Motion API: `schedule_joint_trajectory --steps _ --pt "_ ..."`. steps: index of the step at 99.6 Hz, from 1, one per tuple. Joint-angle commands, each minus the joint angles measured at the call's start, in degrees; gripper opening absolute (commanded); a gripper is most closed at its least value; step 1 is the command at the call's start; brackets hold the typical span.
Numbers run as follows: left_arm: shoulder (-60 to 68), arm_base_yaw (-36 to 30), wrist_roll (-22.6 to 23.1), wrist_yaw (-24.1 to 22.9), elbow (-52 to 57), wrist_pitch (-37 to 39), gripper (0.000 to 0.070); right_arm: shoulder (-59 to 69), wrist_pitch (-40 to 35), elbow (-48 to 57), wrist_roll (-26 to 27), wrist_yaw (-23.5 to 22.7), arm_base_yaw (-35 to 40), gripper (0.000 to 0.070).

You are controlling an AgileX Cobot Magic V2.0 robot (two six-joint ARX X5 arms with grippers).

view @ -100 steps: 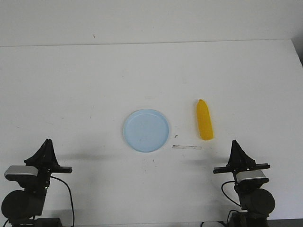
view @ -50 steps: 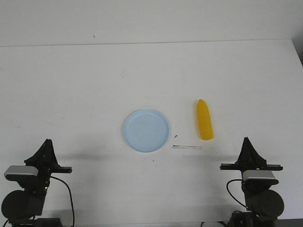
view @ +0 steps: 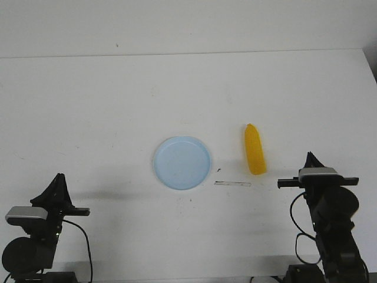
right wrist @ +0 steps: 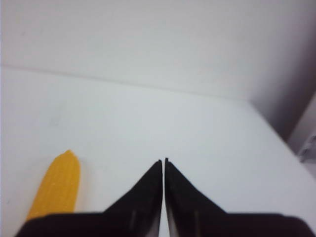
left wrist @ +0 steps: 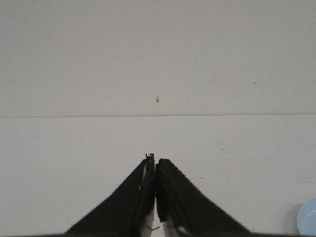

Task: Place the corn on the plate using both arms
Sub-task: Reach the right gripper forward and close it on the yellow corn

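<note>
The yellow corn (view: 254, 150) lies on the white table, right of the pale blue plate (view: 182, 163), its pointed end away from me. It also shows in the right wrist view (right wrist: 57, 185), beside the fingers. My right gripper (view: 310, 155) is shut and empty, raised near the front right, to the right of the corn and apart from it; in its wrist view (right wrist: 163, 160) the tips meet. My left gripper (view: 58, 176) is shut and empty at the front left, far from the plate; its tips are together in the left wrist view (left wrist: 155, 159). A sliver of the plate (left wrist: 308, 217) shows there.
A short strip of clear tape (view: 232, 183) lies on the table between plate and corn, toward me. The table's far edge (view: 188, 54) runs across the back. The table's right edge (right wrist: 276, 133) is well away from the right gripper.
My right arm has risen and moved forward and a little right, so its gripper now stands higher beside the corn. The left arm, corn and plate have not moved.
</note>
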Motion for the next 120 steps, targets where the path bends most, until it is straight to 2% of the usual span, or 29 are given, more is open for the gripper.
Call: schedule_joint_trajectory --steps 1,14,21,41,52,58,61,65,76,81,84,98,110,120 --pt "-0.1 0.0 0.5 0.0 0.4 0.5 0.0002 4.9 0.1 2.1 0.2 -0.7 0.2 0.0007" --pt "-0.1 0.0 0.5 0.0 0.4 0.5 0.0002 14.7 -3.0 7.1 1.1 -0.7 0.2 0.0007" --pt "-0.1 0.0 0.5 0.0 0.4 0.5 0.0002 20.5 -6.6 10.8 3.4 -1.2 0.2 0.0007" --pt "-0.1 0.0 0.5 0.0 0.4 0.5 0.0002 36.8 -16.0 23.4 11.1 -11.2 0.5 0.0007" --pt "-0.1 0.0 0.5 0.0 0.4 0.5 0.0002 44.7 -21.8 30.5 14.9 -13.9 0.6 0.001" --pt "-0.1 0.0 0.5 0.0 0.4 0.5 0.0002 48.1 -24.3 33.8 15.0 -13.9 1.2 0.0022" --pt "-0.1 0.0 0.5 0.0 0.4 0.5 0.0002 49.9 -25.7 35.5 15.0 -13.8 1.6 0.0048" --pt "-0.1 0.0 0.5 0.0 0.4 0.5 0.0002 52.1 -27.2 37.6 15.0 -13.8 2.2 0.0116" --pt "-0.1 0.0 0.5 0.0 0.4 0.5 0.0002 56.8 -31.4 42.5 15.0 -13.8 3.8 0.0402" --pt "-0.1 0.0 0.5 0.0 0.4 0.5 0.0002 58.3 -32.5 44.1 15.0 -13.8 4.9 0.0487" --pt "-0.1 0.0 0.5 0.0 0.4 0.5 0.0002 59.1 -32.8 44.7 15.4 -13.8 5.5 0.0508" --pt "-0.1 0.0 0.5 0.0 0.4 0.5 0.0002 61.3 -32.9 45.2 18.1 -12.0 7.5 0.0522" --pt "-0.1 0.0 0.5 0.0 0.4 0.5 0.0002 63.0 -33.1 45.2 18.9 -9.2 9.0 0.0668" --pt "-0.1 0.0 0.5 0.0 0.4 0.5 0.0002 64.3 -33.0 45.2 18.8 -8.3 9.5 0.0675"
